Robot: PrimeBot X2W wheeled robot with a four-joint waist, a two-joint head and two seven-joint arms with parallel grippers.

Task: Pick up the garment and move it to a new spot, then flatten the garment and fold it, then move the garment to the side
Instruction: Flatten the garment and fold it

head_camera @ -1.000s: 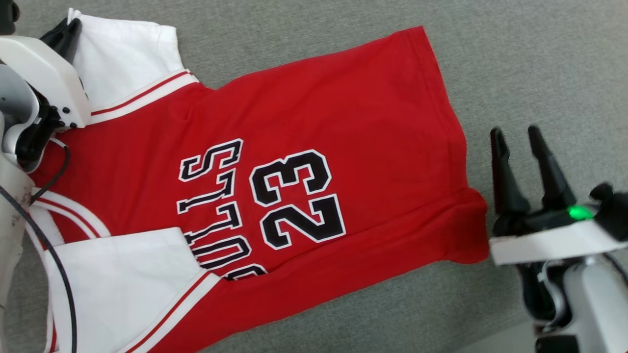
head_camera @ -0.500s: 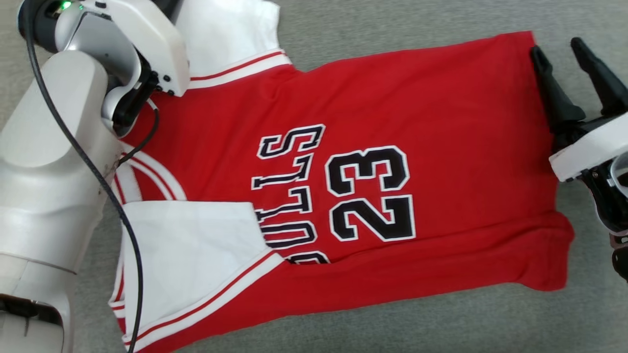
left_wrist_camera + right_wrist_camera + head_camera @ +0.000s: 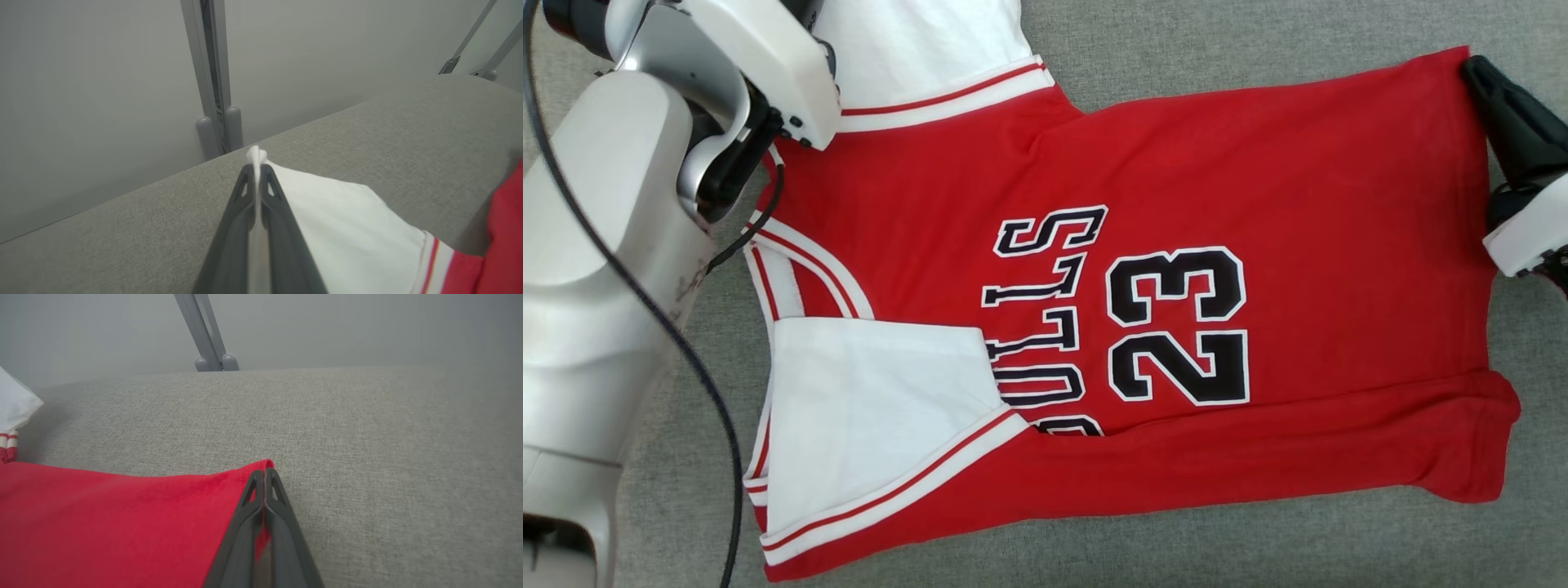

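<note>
Grey bench (image 3: 1258, 33) under garment (image 3: 1176, 163), stretched between both jaws. We see left gripper (image 3: 256, 171) jaws clamped on white sleeve tip (image 3: 257, 154), right gripper (image 3: 264, 477) jaws clamped on red hem corner (image 3: 245, 473). Risk: shallow pinch slips during lift, garment drops crooked.

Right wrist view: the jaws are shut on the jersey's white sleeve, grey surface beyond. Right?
No. The right wrist view shows the right gripper with its jaws shut on the red corner of the jersey, not the white sleeve; grey surface beyond.

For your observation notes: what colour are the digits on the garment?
Black digits with white outlines on the red garment; head view shows them best.
</note>
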